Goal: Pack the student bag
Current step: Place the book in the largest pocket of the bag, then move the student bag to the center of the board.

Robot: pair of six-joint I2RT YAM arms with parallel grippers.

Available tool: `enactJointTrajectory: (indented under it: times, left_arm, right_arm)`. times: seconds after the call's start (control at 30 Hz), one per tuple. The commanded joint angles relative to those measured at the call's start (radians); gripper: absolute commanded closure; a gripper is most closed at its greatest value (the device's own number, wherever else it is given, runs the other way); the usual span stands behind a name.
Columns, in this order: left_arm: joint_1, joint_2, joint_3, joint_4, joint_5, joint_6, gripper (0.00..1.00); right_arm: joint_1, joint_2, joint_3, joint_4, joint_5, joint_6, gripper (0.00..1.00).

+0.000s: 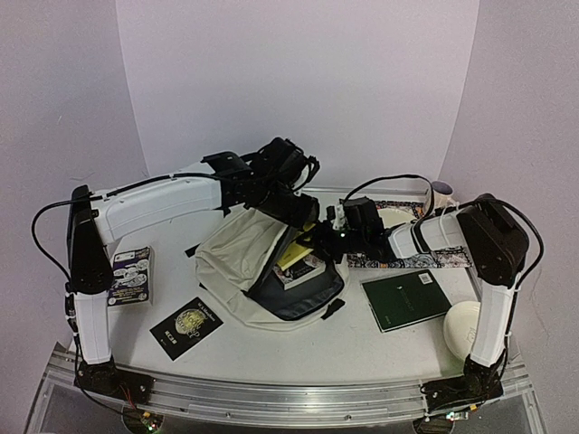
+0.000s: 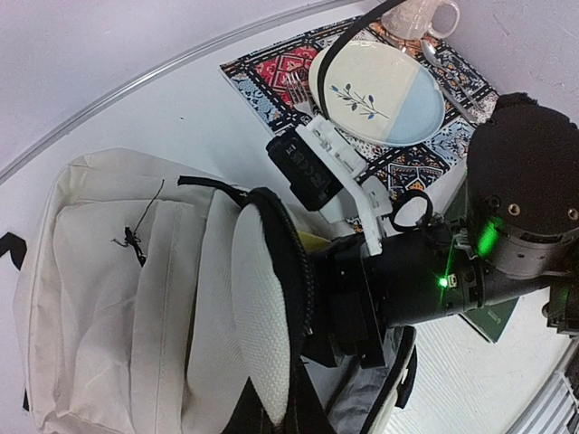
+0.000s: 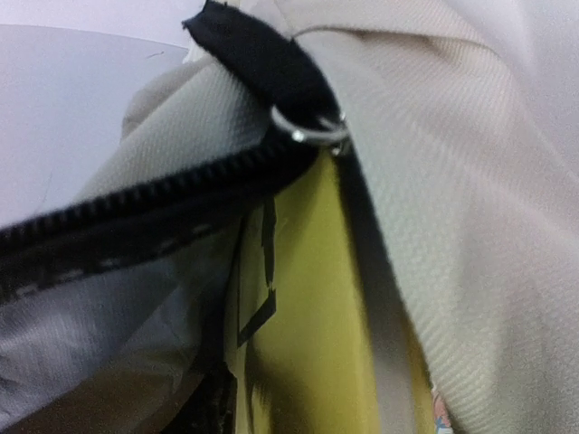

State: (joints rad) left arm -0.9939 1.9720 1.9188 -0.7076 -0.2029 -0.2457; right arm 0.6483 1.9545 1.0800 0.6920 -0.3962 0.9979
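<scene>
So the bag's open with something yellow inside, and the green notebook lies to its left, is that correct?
Not quite: the green notebook lies to the right of the student bag, as the top external view shows. The bag is open with a yellow item inside.

Tabletop items: dining set at the back, books and packets toward the front

A patterned placemat (image 2: 271, 65) lay at the far right of the white table (image 1: 362, 348), carrying a cream and pale-blue plate (image 2: 375, 90) painted with a leaf sprig. A fork (image 2: 297, 89) sat on the mat just left of the plate, a spoon (image 2: 450, 80) to its right, and a pale mug (image 2: 421, 16) stood at the mat's far corner. A dark green notebook (image 1: 406, 300) lay flat nearer the front, with a white rounded object (image 1: 463, 327) just right of it. At front left lay a black booklet (image 1: 185, 326) with a gold emblem, and farther left a dark printed packet (image 1: 131, 275).
</scene>
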Motion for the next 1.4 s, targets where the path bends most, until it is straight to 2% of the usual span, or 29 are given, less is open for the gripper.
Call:
enactJointTrajectory:
  times: [0.0, 0.2, 0.5, 0.7, 0.93, 1.1, 1.37]
  left_arm:
    - [0.000, -0.062, -0.009, 0.082, -0.046, -0.018, 1.00]
    - [0.013, -0.077, -0.062, 0.091, -0.076, -0.024, 1.00]
    - [0.025, -0.073, -0.217, 0.147, -0.040, -0.071, 0.98]
    - [0.028, -0.038, -0.305, 0.207, 0.015, -0.102, 0.94]
    - [0.028, 0.055, -0.318, 0.218, 0.092, -0.107, 0.81]
    - [0.035, 0.083, -0.358, 0.216, 0.029, -0.102, 0.72]
    - [0.098, 0.070, -0.406, 0.187, -0.089, -0.083, 0.62]
  right_arm:
    - [0.023, -0.055, -0.006, -0.091, -0.004, -0.126, 0.55]
    - [0.054, -0.145, -0.009, -0.273, 0.048, -0.265, 0.39]
    - [0.059, -0.288, -0.086, -0.423, 0.107, -0.391, 0.21]
    - [0.021, -0.418, -0.107, -0.620, 0.271, -0.527, 0.04]
    - [-0.173, -0.529, -0.194, -0.750, 0.328, -0.600, 0.02]
    - [-0.320, -0.568, -0.251, -0.785, 0.368, -0.640, 0.02]
    - [-0.604, -0.553, -0.318, -0.768, 0.299, -0.638, 0.02]
